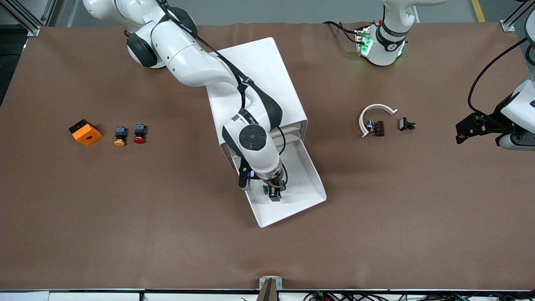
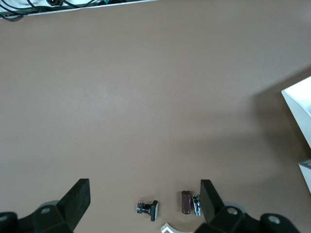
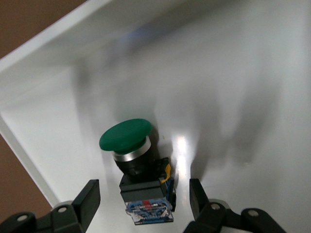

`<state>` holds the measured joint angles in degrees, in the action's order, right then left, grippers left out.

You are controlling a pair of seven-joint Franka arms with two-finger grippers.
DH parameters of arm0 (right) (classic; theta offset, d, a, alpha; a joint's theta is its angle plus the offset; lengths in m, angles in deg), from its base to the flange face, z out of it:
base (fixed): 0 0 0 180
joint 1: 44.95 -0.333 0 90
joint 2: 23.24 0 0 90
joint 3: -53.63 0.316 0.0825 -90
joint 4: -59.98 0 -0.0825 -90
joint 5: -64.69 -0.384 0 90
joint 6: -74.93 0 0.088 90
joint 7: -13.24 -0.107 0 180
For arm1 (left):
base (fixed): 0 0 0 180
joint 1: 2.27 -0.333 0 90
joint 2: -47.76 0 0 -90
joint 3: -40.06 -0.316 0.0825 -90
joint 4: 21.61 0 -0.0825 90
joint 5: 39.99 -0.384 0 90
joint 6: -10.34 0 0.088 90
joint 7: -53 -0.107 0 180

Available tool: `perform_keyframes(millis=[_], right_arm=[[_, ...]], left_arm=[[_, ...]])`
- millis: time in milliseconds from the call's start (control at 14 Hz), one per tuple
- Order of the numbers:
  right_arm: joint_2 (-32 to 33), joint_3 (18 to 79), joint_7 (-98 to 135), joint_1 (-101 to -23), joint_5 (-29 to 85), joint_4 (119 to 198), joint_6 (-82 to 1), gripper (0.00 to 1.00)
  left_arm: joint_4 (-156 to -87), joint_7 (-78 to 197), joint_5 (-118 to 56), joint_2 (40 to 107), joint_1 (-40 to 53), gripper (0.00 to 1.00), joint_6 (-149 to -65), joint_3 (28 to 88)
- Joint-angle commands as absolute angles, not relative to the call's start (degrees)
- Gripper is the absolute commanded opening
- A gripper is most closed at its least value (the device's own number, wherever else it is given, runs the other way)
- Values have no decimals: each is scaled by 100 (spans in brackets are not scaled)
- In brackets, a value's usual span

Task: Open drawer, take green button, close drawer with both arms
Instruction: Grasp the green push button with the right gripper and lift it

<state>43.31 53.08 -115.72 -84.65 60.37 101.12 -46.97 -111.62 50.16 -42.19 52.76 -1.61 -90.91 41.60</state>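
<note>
Right gripper (image 3: 141, 199) jaws open astride button (image 3: 138, 172) in drawer (image 1: 311, 188); left gripper (image 2: 143, 199) jaws open.

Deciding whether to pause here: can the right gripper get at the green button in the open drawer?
Probably yes. The right gripper hangs open in the pulled-out drawer, its fingers either side of the button, not yet gripping it.

A brown mat covers the table (image 1: 376, 234) from edge to edge, lightly creased along the robots' side. Grey floor (image 1: 292, 10) shows past that edge, with a yellow line (image 1: 478, 10) on it. Aluminium frame posts (image 1: 25, 19) stand at the corners. Cables (image 1: 355, 296) trail along the camera's edge. Light is even, shadows soft.
</note>
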Motion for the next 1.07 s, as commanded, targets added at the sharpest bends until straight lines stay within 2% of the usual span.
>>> perform_keyframes(millis=[0, 71, 142, 285, 356, 997], right_arm=[[4584, 5328, -11570, -8494, 6091, 9926, -4838, 58], [4593, 5319, -11561, -8494, 6091, 9926, -4838, 43], [4602, 5328, -11561, -8494, 6091, 9918, -4846, 24], [4602, 5337, -11561, -8494, 6082, 9917, -4873, 3], [4602, 5337, -11570, -8494, 6082, 9926, -4873, 0], [4418, 5485, -11587, -8327, 5950, 9848, -4593, 0]], left_arm=[[-11144, 5063, -4227, 5224, -122, 100, -9100, 4111], [-11126, 5063, -4227, 5224, -122, 100, -9100, 4111], [-11109, 5063, -4227, 5224, -113, 100, -9100, 4111], [-11100, 5063, -4227, 5224, -96, 100, -9100, 4111], [-11100, 5063, -4227, 5224, -95, 100, -9100, 4111], [-11091, 5054, -4218, 5224, -95, 100, -9100, 4111]])
